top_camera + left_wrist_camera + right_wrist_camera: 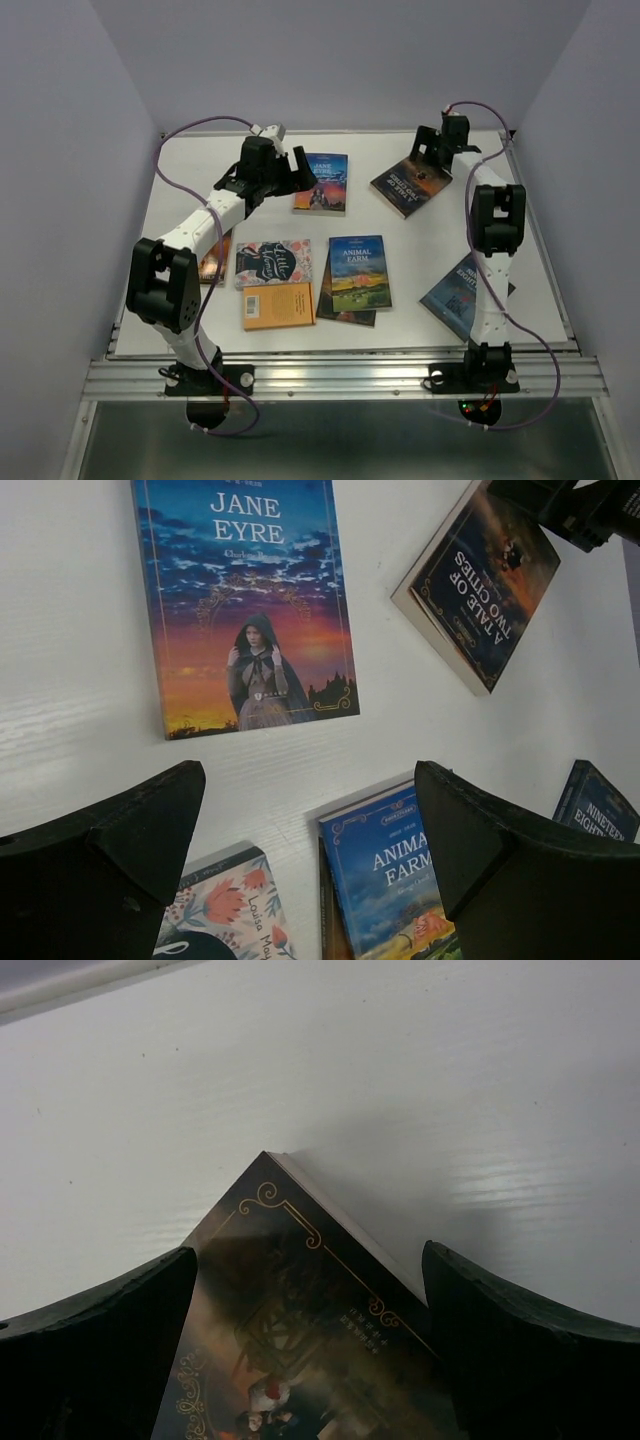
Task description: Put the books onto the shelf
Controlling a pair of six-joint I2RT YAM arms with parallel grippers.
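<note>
Seen from above, eight paperbacks are lying flat on a white counter (420,250), and two robot arms are reaching over them from the near edge.

The left fingers (292,168) are hanging over the far left part of the counter, spread wide and gripping nothing. Jane Eyre (322,183) is lying face up just beside them, on their right. In the left wrist view, its blue and orange cover (245,610) is showing ahead of the two black left fingers (110,870). It is apart from both, with bare counter lying between the tips.

The right fingers (432,148) are hanging at the far right, also spread wide and holding nothing. A Tale of Two Cities (412,185) is lying at an angle below them. In the right wrist view, one gold-trimmed corner of that book (300,1310) is pointing up into the gap between the right fingers (530,1350). The view is not showing clearly whether they are touching it.

The other books are lying nearer the arm bases.
- Animal Farm (360,270) is sitting mid-counter, overlapping a dark book (345,312).
- A floral paperback (274,263) is lying to its left, with a plain orange book (278,305) just in front.
- A brown book (214,262) is peeking out from under the left arm.
- Nineteen Eighty-Four (452,295) is lying partly under the right arm.
</note>
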